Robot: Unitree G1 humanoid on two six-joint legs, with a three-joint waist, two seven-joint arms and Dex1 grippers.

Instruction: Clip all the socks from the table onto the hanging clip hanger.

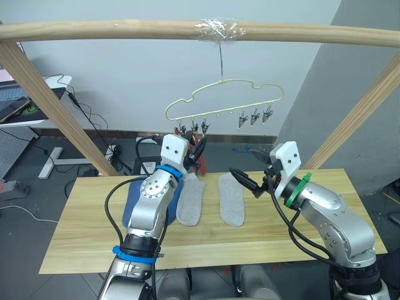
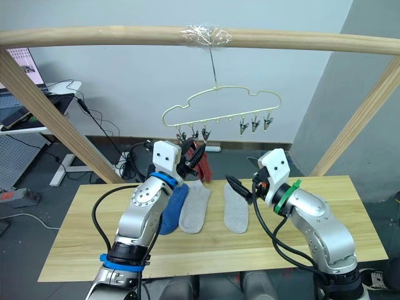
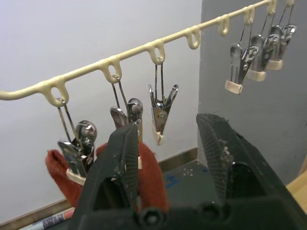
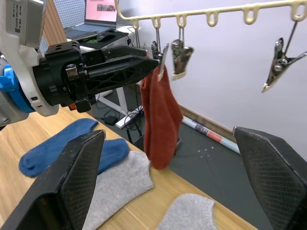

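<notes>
Fingers of the left gripper (image 3: 168, 158) stand apart with nothing between them, raised up just below the left end of the clip hanger (image 1: 223, 100). Right by those fingers a rust-red sock (image 4: 160, 117) hangs down from the clips at that left end; another patch of rust-red knit (image 3: 60, 170) shows behind the leftmost clip, though I cannot tell whether it is a second sock or the same one. The third clip (image 3: 162, 109) from the left hangs bare, and so do the three clips (image 1: 254, 117) bunched at the hanger's right end.

The right gripper (image 1: 245, 182) hovers over the right half of the table (image 1: 81, 240), its black fingers spread wide and holding nothing, pointing left toward the hanging sock and well apart from it.

Below the hanger, on the table, two light grey socks lie side by side, toes toward the near edge: the left grey sock (image 1: 191, 200) and the right grey sock (image 1: 232, 200), a narrow strip of wood between them. Just left of the grey pair lie the blue socks (image 4: 67, 151), touching the left grey one.

The hanger's long hook runs up to a thick wooden pole (image 1: 125, 29) overhead, where clear tape (image 1: 219, 28) is wrapped around the spot.
</notes>
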